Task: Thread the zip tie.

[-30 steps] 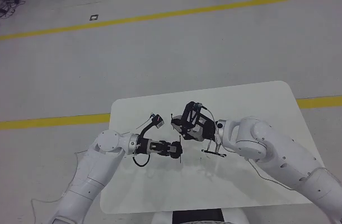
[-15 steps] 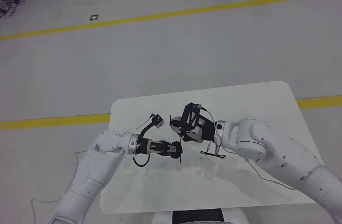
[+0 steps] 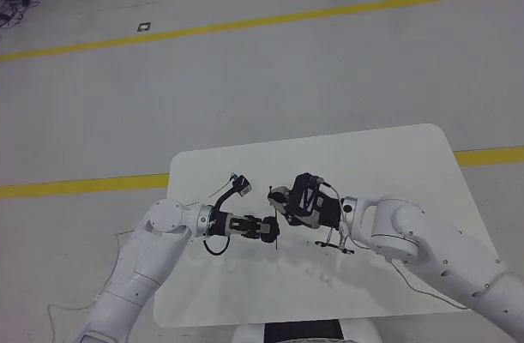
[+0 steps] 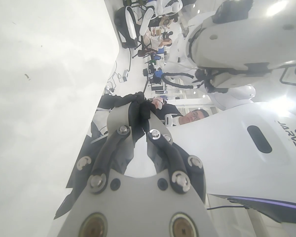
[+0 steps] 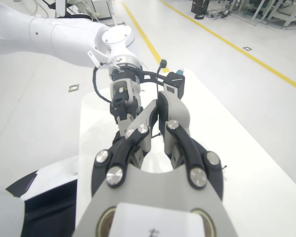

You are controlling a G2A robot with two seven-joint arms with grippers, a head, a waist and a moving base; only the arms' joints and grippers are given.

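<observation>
The zip tie (image 5: 158, 85) is a thin black strap. It rises from between the fingers of my right gripper (image 5: 158, 107), which is shut on it, up to its small head. In the top view my right gripper (image 3: 281, 206) hovers above the middle of the white table (image 3: 399, 163), tip to tip with my left gripper (image 3: 270, 228). My left gripper (image 4: 140, 107) is shut with a dark bit of the tie pinched at its pads. A short thin black end of the zip tie (image 3: 277, 244) sticks out below it. In the right wrist view the left gripper (image 5: 124, 114) sits just behind my right fingers.
The white table (image 5: 236, 149) has rounded corners, with bare surface on both sides of the grippers. A tiny black speck (image 5: 224, 167) lies on it near my right gripper. Yellow floor lines (image 3: 73, 185) run beyond the table's far and left edges.
My right gripper has moved with the strap toward the robot and closer to the left gripper, its arm swinging lower. The left arm has stayed still.
</observation>
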